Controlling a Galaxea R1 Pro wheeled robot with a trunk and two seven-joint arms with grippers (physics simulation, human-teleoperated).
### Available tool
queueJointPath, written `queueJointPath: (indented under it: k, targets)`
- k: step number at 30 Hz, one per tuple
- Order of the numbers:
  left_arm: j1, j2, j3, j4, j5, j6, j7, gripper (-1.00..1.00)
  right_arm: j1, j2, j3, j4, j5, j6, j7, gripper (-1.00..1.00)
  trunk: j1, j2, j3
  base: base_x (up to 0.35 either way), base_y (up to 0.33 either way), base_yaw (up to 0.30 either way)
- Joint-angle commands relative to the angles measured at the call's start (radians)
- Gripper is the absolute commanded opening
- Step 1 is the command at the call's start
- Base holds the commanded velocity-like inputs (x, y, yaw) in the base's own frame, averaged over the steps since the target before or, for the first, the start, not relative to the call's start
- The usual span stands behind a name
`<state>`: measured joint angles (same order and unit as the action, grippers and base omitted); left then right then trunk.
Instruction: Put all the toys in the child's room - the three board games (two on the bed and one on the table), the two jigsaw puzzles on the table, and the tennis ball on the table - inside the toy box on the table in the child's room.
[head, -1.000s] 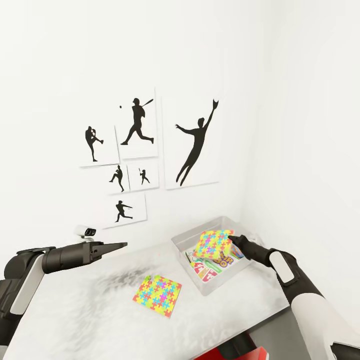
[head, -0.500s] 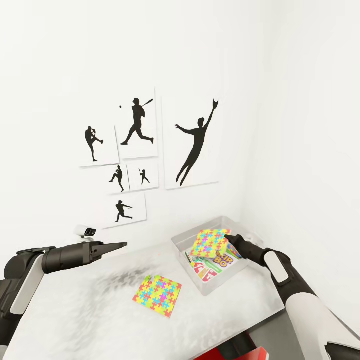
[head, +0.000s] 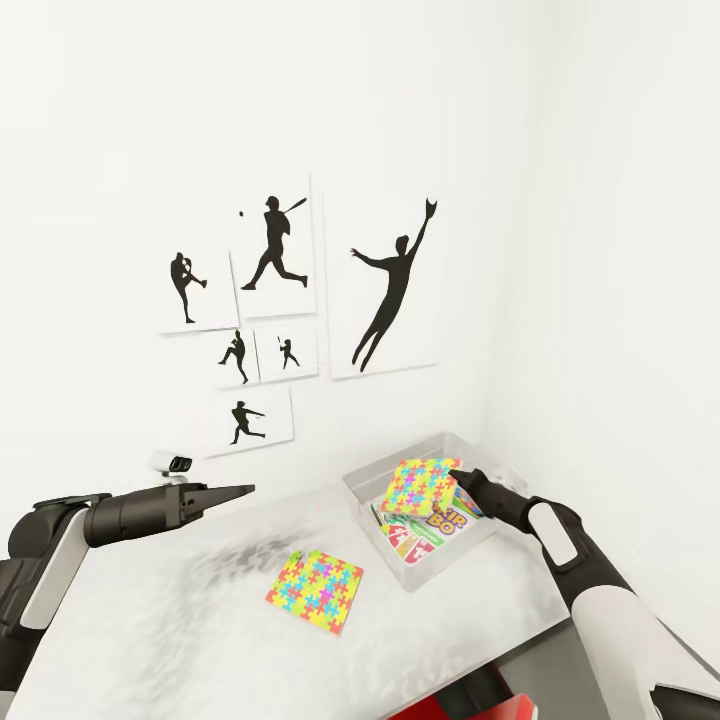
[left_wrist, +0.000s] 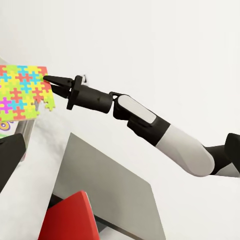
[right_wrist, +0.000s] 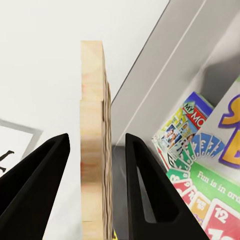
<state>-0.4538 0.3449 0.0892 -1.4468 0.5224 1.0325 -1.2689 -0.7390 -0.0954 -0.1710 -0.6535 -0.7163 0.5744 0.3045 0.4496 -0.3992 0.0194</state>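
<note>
bright, even light | sharp render — soft shadows | no glare

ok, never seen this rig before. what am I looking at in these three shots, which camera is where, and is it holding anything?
These are simulator renders of a two-armed wheeled robot tidying toys. The large picture comes from its head camera, looking down over a pale table. The other two come from cameras on each wrist, looking along that arm's gripper.

On the table sits a clear toy box with printed board games already inside. One jigsaw puzzle lies flat on the table in front of the box.

The right gripper is over the box with a second jigsaw puzzle between its fingers; the right wrist view shows that puzzle edge-on, with a gap on both sides, so it looks released or about to be. The left gripper hangs over the table, holding nothing. Baseball silhouettes hang on the wall.
</note>
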Motion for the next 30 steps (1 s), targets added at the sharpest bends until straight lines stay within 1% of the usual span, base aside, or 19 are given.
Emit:
queueJointPath:
  k: [1,7,13,16,20,30]
  targets:
    - [0.0,0.0,0.0,0.0,0.002,0.007,-0.001,1.0,0.0,0.0,-0.004,0.0,-0.001,0.007,0.002,-1.0,0.0,-0.001,0.0,0.0,0.0,0.0]
    - [0.0,0.0,0.001,0.0,0.002,0.008,-0.001,1.0,0.0,-0.001,-0.004,0.001,-0.002,0.005,0.0,-1.0,0.0,-0.001,-0.001,0.0,0.0,0.0]
    - [0.0,0.0,0.0,0.0,0.002,0.008,-0.001,1.0,0.0,-0.001,-0.004,0.001,-0.002,0.002,-0.003,-1.0,0.0,-0.001,-0.009,0.0,0.0,0.0]
    - [0.0,0.0,0.001,0.0,0.002,0.008,-0.001,1.0,-0.007,-0.001,-0.004,0.002,-0.002,0.002,-0.022,-1.0,0.0,-0.001,-0.014,0.0,0.0,0.0]
    - [0.0,0.001,0.001,0.0,0.002,0.008,-0.001,1.0,-0.031,0.0,-0.004,0.008,-0.003,0.005,-0.059,-1.0,0.0,-0.001,-0.021,0.0,0.0,0.0]
    - [0.0,0.002,0.001,0.0,0.002,0.008,-0.001,1.0,-0.041,0.002,-0.004,0.009,-0.003,0.005,-0.072,-1.0,0.0,-0.001,-0.037,0.0,0.0,0.0]
